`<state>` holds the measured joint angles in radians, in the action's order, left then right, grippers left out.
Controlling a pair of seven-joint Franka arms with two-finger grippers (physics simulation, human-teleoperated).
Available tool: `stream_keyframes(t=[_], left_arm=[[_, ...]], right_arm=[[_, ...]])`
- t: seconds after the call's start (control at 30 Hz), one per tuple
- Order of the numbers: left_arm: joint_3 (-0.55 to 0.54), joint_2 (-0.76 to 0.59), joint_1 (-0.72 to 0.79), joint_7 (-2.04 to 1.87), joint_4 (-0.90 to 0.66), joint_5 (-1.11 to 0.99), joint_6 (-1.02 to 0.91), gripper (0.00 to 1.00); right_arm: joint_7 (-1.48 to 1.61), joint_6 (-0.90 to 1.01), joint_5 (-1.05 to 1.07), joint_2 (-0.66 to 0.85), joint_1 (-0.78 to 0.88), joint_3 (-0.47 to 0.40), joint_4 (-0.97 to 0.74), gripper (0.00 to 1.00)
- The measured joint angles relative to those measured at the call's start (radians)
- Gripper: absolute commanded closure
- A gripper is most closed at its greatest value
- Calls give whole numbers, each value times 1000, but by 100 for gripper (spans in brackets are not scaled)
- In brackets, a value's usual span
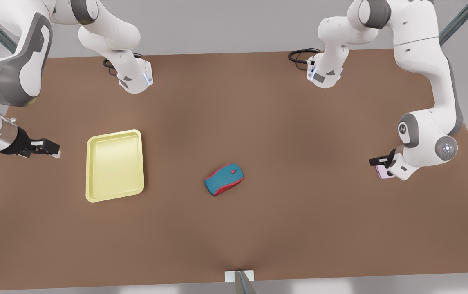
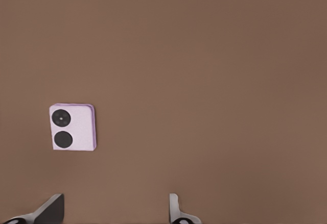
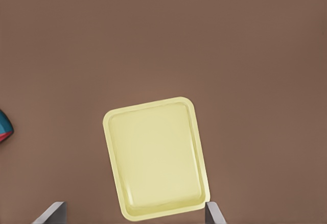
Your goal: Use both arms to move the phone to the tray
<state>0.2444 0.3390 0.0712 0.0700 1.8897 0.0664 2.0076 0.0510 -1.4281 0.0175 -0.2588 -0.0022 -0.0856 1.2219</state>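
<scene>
The phone [image 2: 73,127] lay flat on the table [image 1: 283,122], camera circles up, just ahead of the left gripper [image 2: 115,211] and off to one side of the gap between its jaws. Those jaws stood released, holding nothing. In the front view this gripper [image 1: 379,162] hung low beside the phone [image 1: 383,171] at the front view's right.

The right gripper [image 3: 135,214] hovered over the tray [image 3: 156,157], jaws also released and empty, with the tray's near rim between its fingertips. In the front view it [image 1: 50,149] sat just off the tray's [image 1: 114,165] outer edge, waiting.

The main risk seemed to be a missed grasp: the phone was off the jaws' centreline, so a straight descent would likely land one finger on its face or push it aside. It was also thin and flat (little edge to pinch), so a loose clench might let it slip. The mouse [image 1: 224,179] lay on the way to the tray, and a low carry could clip it.
</scene>
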Motion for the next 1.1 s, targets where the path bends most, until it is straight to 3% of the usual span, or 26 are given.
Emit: stream_keyframes(t=[0.23, 0.5, 1.1], left_arm=[[60, 11, -8, 18, 170, 92, 251, 0], [70, 98, -68, 151, 181, 109, 438, 0], [68, 214, -106, 390, 177, 270, 576, 0]], right_arm=[[1, -5, -1, 0, 1, 0, 0, 0], [2, -6, -1, 0, 1, 0, -1, 0], [2, -7, -2, 0, 1, 0, -2, 0]])
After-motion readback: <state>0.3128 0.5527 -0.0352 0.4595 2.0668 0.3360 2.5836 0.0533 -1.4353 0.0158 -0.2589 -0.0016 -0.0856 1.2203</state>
